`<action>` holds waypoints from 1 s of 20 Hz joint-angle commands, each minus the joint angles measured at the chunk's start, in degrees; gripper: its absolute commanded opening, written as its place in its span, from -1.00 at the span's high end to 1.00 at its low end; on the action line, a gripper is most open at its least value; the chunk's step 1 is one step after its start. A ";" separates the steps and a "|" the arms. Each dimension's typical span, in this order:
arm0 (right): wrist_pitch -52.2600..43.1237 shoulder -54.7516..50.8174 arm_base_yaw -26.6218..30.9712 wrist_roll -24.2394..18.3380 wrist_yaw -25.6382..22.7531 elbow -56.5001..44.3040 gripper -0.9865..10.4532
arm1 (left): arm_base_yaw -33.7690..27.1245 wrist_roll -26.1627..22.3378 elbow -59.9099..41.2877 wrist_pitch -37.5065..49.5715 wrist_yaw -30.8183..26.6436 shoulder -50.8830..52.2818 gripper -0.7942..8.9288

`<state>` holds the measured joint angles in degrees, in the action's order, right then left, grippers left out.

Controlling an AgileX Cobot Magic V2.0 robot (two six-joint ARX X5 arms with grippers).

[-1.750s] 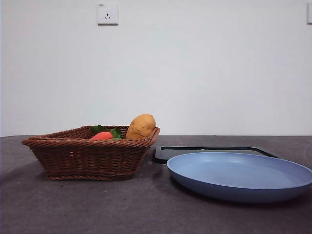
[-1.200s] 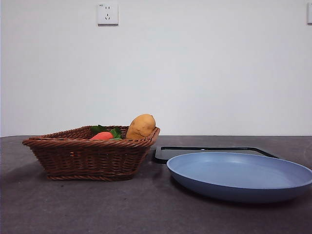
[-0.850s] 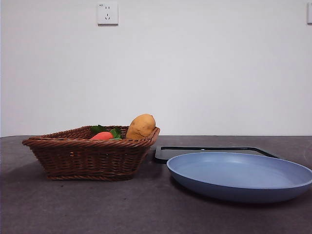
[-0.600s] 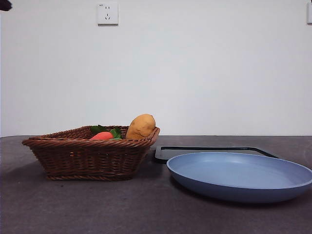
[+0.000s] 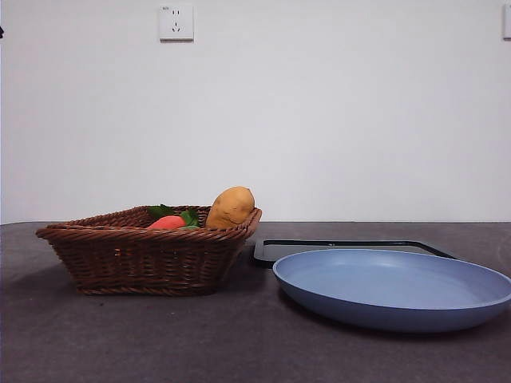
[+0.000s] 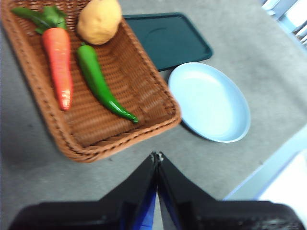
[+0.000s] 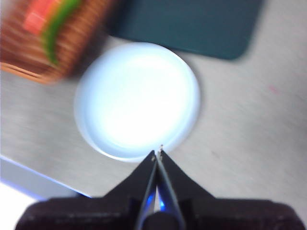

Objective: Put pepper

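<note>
The dark green pepper (image 6: 98, 81) lies inside the brown wicker basket (image 6: 96, 125), between the carrot and the basket's wall nearer the plate. The right wrist view shows the pepper as a green blur (image 7: 57, 28) in the basket (image 7: 29, 67). In the front view the basket's rim (image 5: 144, 235) hides it. My left gripper (image 6: 157, 155) hangs high above the table just outside the basket, shut and holding nothing. My right gripper (image 7: 158, 152) hovers high over the edge of the blue plate (image 7: 136, 98), also shut and holding nothing.
A carrot (image 6: 57, 62) with green leaves and a tan potato (image 6: 99, 20) share the basket; both rise above its rim, the carrot (image 5: 166, 223) beside the potato (image 5: 231, 206). The blue plate (image 5: 391, 287) lies beside the basket, a dark tray (image 5: 343, 246) behind it.
A black arm tip showed at the top left corner of the front view half a second ago and has now almost left it. The objects have not moved.
</note>
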<state>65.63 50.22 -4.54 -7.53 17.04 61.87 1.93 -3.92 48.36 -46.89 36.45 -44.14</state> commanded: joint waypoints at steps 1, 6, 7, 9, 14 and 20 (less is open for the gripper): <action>-0.46 0.37 -0.15 -1.03 -0.68 0.85 0.78 | 0.09 -1.31 0.81 0.55 -0.39 -0.26 0.80; -0.57 0.61 -0.15 1.75 -0.50 0.85 0.24 | 0.22 -0.57 0.81 0.79 -0.42 -0.26 0.11; -0.52 0.90 -0.17 1.81 -0.52 0.85 0.23 | 0.24 -0.55 0.81 0.74 -0.37 -0.26 0.11; -0.42 1.57 -0.17 1.95 -0.50 0.85 0.23 | 0.24 -0.55 0.81 0.76 -0.37 -0.26 0.11; -1.99 6.78 -0.17 1.95 -0.48 0.85 0.24 | 0.24 -0.55 0.81 0.92 -0.28 -0.26 0.11; -8.72 21.57 -1.33 2.14 1.05 0.85 0.24 | 0.24 -0.37 0.81 1.44 -0.02 -0.26 0.11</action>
<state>57.17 70.91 -5.67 -5.76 17.87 61.87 2.04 -4.05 48.36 -46.09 36.21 -44.14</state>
